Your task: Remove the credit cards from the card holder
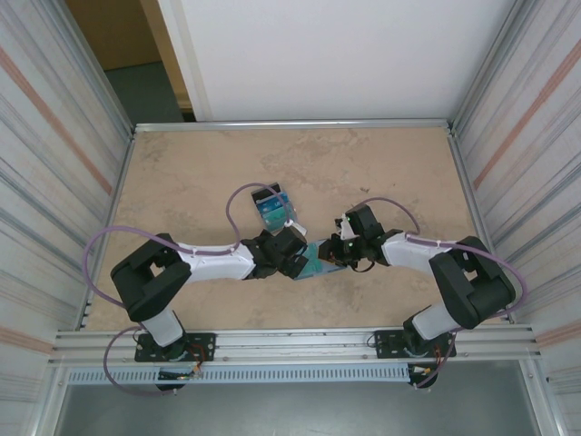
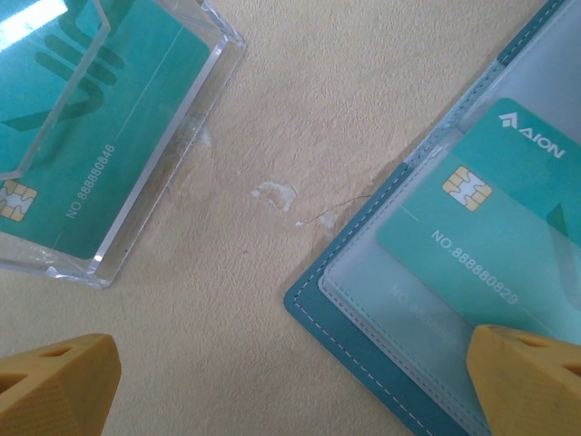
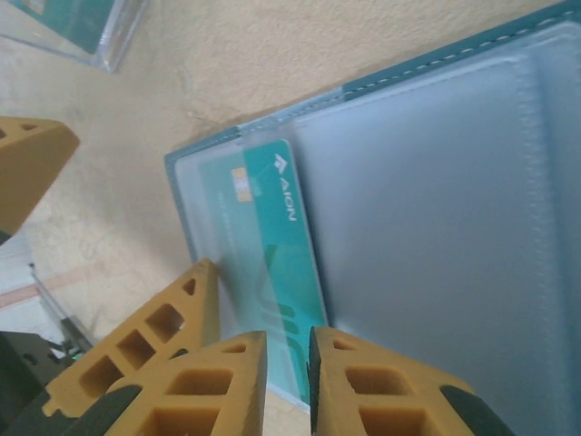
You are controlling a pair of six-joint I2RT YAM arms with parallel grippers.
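Observation:
The card holder (image 1: 316,265) lies open on the table between both grippers, teal outside and pale grey-blue inside (image 3: 436,227). A teal-green credit card (image 2: 490,227) sits in its clear end pocket (image 3: 281,245). My left gripper (image 2: 290,386) is wide open over the card holder's corner (image 2: 363,300), one finger (image 2: 526,381) resting on the pocket side and the other (image 2: 54,381) over bare table. My right gripper (image 3: 289,372) hovers at the card's near end with its jaws a narrow slit apart; the card's edge shows in the gap.
A clear acrylic stand (image 2: 209,64) holding another teal card lies just left of the card holder; it stands behind the left gripper in the top view (image 1: 270,207). The left gripper's fingers (image 3: 136,354) crowd the right gripper. Metal rails edge the table.

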